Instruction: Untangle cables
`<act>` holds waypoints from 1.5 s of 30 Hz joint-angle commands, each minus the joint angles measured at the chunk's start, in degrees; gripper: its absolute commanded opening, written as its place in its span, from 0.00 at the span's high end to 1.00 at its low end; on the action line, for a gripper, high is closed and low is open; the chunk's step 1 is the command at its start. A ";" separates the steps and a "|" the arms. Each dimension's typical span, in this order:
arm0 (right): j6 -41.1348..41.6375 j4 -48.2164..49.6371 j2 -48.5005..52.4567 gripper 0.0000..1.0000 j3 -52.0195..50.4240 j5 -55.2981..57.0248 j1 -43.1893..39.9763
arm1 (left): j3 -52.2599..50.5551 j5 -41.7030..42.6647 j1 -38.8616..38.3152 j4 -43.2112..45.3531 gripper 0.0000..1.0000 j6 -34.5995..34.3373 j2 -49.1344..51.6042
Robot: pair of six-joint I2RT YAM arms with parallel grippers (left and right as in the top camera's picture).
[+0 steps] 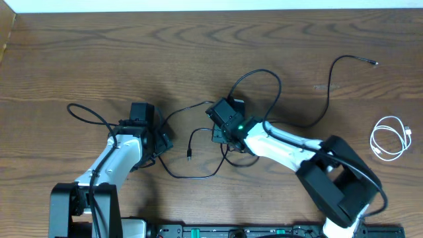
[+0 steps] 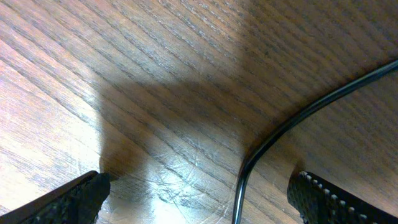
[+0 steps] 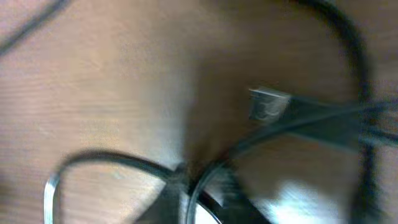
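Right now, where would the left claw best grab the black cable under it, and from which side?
Probably at the bend of the black cable lying between the left claw's open fingers. Come straight down from above: the cord is thin and lies flat on the table, so fingers closing across it from both sides should catch it.

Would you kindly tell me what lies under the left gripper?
Below the left gripper: bare table and a black cable running between its open fingers. Overhead, the gripper hides that stretch.
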 commanded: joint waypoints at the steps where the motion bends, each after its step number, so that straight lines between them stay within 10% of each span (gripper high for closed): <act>1: 0.61 1.51 4.44 0.99 -0.42 0.22 0.11 | -2.12 -0.57 0.02 -0.83 0.02 0.35 1.97; 45: -22.71 -1.36 -12.83 0.99 -0.39 -2.84 0.09 | -2.12 -0.57 0.02 -0.83 0.02 0.35 1.97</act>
